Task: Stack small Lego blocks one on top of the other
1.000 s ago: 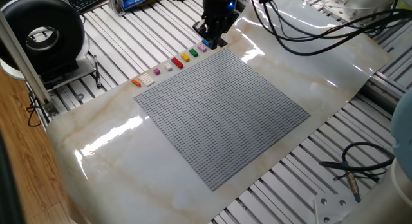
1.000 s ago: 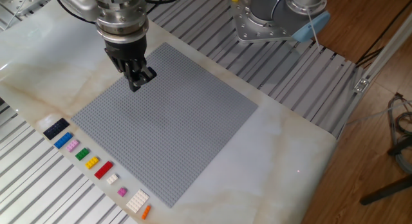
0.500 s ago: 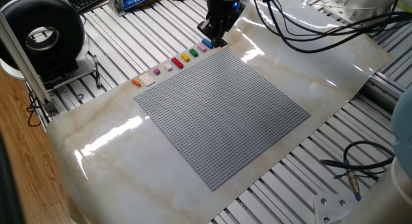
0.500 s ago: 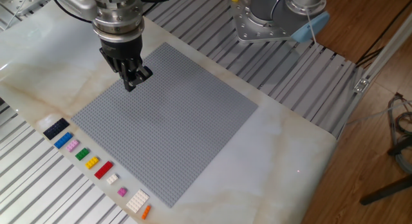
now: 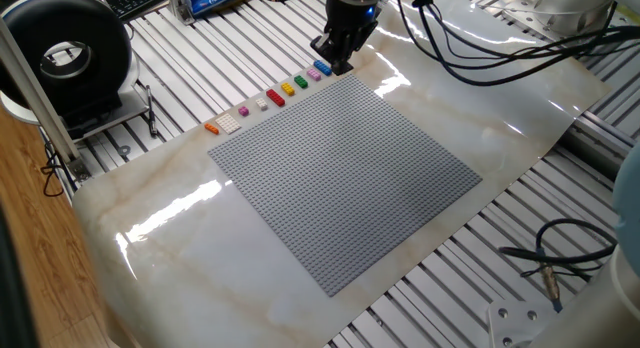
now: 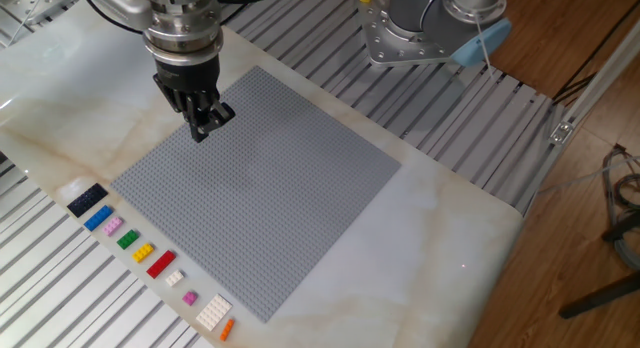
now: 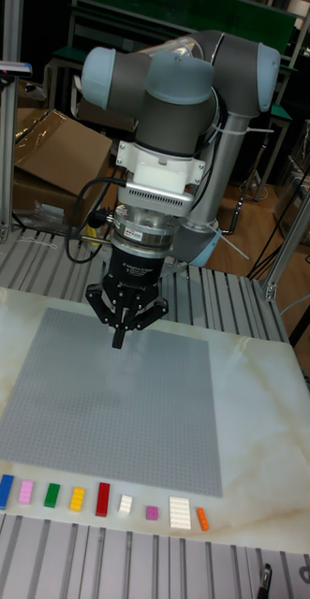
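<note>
The small Lego blocks lie in a row on the marble beside the grey baseplate point(image 6: 262, 203): blue point(image 6: 98, 219), pink point(image 6: 112, 227), green point(image 6: 127, 240), yellow point(image 6: 143, 253), red point(image 6: 160, 264), small white point(image 6: 174, 278), small pink point(image 6: 190, 299), wide white point(image 6: 212, 312) and orange point(image 6: 227, 329). The tall view shows the same row along the plate's near edge, from blue point(image 7: 4, 491) to orange point(image 7: 202, 518). My gripper point(image 6: 203, 128) hangs above the baseplate's far part, well apart from the row. Its fingers meet at a point point(image 7: 120, 337) and nothing shows between them.
A dark flat piece point(image 6: 88, 198) lies at the blue end of the row. My own base point(image 6: 415, 28) stands beyond the plate's far edge. Slotted aluminium rails surround the marble slab point(image 5: 150, 228). Cables point(image 5: 555, 263) lie off the slab's edge.
The gripper has drifted a little sideways over the baseplate, towards the slab's edge, still shut. The blocks have not moved.
</note>
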`<state>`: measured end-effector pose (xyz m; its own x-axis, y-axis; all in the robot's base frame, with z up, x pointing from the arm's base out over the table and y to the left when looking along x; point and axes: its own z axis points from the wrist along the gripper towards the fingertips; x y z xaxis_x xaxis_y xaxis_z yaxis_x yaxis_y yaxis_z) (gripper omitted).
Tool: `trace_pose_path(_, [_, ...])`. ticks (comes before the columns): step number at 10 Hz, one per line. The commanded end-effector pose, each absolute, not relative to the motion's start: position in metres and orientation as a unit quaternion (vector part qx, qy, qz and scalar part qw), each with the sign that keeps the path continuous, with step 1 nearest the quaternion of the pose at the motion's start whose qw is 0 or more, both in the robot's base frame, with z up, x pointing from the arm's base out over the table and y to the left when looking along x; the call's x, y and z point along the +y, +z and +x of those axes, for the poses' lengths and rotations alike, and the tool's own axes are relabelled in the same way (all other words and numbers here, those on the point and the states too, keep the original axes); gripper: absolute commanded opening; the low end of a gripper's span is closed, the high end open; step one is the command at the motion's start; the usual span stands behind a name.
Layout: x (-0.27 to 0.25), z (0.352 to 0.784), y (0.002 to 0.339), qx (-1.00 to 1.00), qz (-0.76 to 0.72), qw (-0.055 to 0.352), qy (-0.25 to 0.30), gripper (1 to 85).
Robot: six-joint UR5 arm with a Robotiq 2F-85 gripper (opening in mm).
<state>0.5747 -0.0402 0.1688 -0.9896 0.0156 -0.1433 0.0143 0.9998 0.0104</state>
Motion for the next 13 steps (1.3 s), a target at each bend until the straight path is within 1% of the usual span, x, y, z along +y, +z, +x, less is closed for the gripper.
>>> trace_pose_path(1, [-0.04, 0.568, 0.166, 0.998, 0.009, 0.068, 0.011, 1.0])
trace_pose_path(4, [-0.028, 0.554, 0.164, 0.997, 0.007, 0.059, 0.044, 1.0])
trace_pose_path(5, [-0.027, 0.552, 0.164, 0.997, 0.003, 0.056, 0.046, 1.0])
trace_pose_path(6, [-0.034, 0.555, 0.164, 0.998, -0.002, 0.062, 0.032, 1.0])
trace_pose_path(8, [-0.032, 0.564, 0.16, 0.997, -0.01, 0.077, 0.03, 1.0])
trace_pose_path(9, [-0.031, 0.564, 0.162, 0.996, -0.006, 0.079, 0.033, 1.0])
trace_pose_path(11, [-0.038, 0.569, 0.163, 0.997, -0.004, 0.08, 0.017, 1.0])
trace_pose_path(13, [-0.037, 0.57, 0.16, 0.997, -0.007, 0.08, 0.017, 1.0])
